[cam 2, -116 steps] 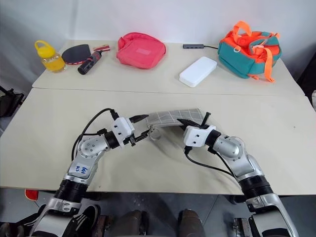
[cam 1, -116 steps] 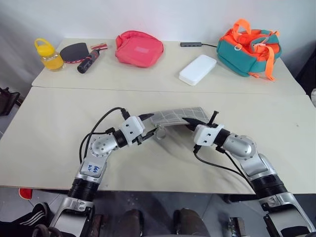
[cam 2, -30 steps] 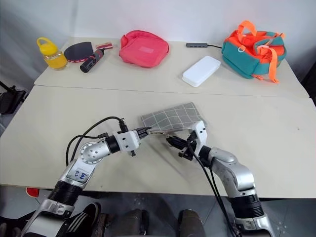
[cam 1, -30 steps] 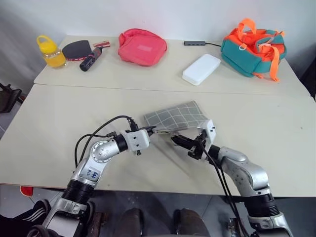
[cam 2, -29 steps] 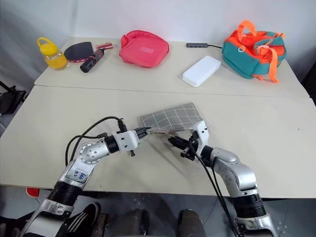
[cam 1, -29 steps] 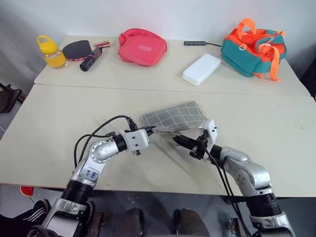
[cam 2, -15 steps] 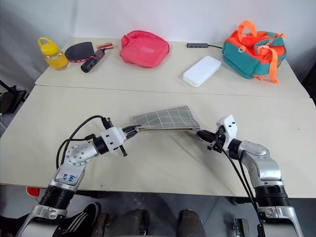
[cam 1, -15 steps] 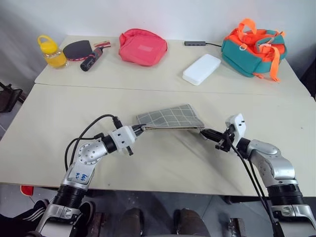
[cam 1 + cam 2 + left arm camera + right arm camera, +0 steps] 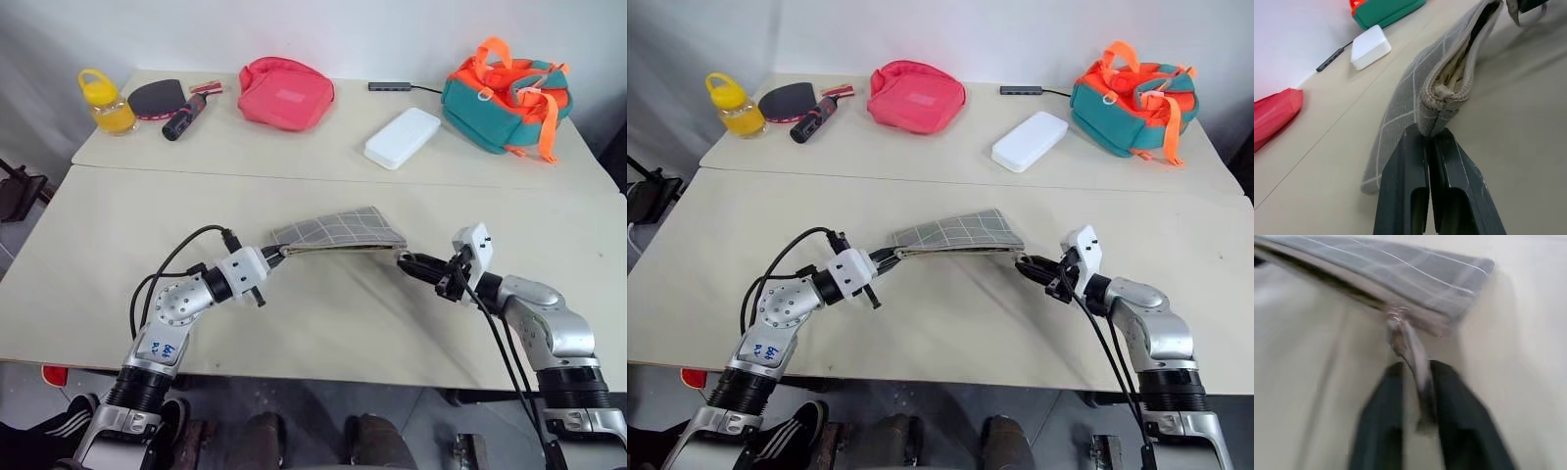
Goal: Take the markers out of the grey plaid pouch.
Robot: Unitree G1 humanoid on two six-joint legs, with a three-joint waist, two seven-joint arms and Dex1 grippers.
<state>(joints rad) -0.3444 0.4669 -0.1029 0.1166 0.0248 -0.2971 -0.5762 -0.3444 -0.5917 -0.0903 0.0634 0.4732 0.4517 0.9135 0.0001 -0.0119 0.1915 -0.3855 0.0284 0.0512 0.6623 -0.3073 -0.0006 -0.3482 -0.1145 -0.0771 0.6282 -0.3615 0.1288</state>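
The grey plaid pouch (image 9: 338, 230) is held level just above the near table, its long front edge gaping as a dark slit (image 9: 1476, 29). My left gripper (image 9: 277, 252) is shut on the pouch's left corner (image 9: 1431, 122). My right gripper (image 9: 404, 261) sits at the pouch's right end, its fingers (image 9: 1442, 382) slightly apart, with the grey zip pull (image 9: 1405, 345) hanging loosely between them. The markers are hidden; I cannot see into the pouch.
On the far table stand a yellow bottle (image 9: 103, 103), a paddle (image 9: 155, 98), a black cylinder with a red end (image 9: 182, 117), a pink-red bag (image 9: 286, 93), a white box (image 9: 402, 137) and a teal and orange bag (image 9: 505, 88).
My right gripper has swept to the right along the pouch's front edge to its right end, and its fingers have parted. The left gripper has drawn the pouch slightly left.
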